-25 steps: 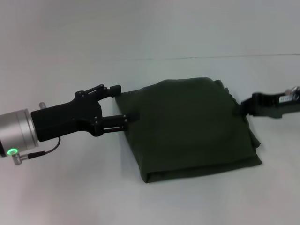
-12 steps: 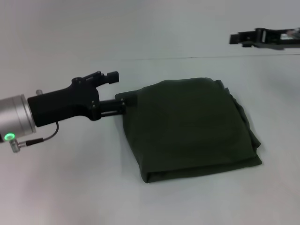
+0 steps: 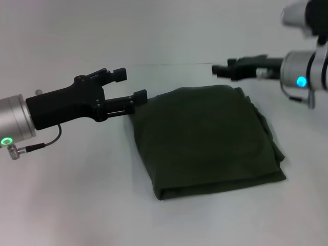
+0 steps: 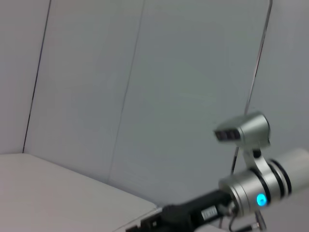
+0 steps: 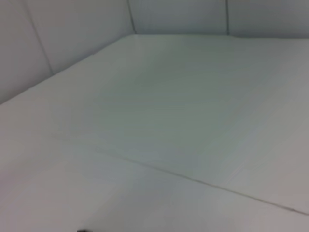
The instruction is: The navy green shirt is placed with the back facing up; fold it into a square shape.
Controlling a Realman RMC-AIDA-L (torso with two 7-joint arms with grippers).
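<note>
Shirt: the navy green shirt (image 3: 205, 141) lies on the white table (image 3: 77, 205), folded into a thick, roughly square bundle, slightly right of centre in your head view.
Shirt surface: you see only plain dark cloth on top, with no lettering showing.
Shirt edges: the near edge shows stacked layers along a fold, and the right side is rumpled, with loose layers sticking out a little.
Left gripper: your left gripper (image 3: 132, 86) hangs at the shirt's far left corner, pointing right towards the cloth.
Left jaws: they stand apart with an empty gap between the 2 fingers; the lower finger tip (image 3: 139, 96) sits right at the shirt's edge, but you cannot tell whether it touches.
Right gripper: your right gripper (image 3: 221, 69) is over the far edge of the shirt, pointing left, raised clear of the cloth.
Right jaws: they stand partly open, though the tips look dark and merged in the head view.
Left wrist view: you see the right arm's silver wrist (image 4: 253, 186) with a blue light, against a pale panelled wall (image 4: 145, 96).
Right wrist view: only the bare table (image 5: 154, 121) and the wall behind it.
</note>
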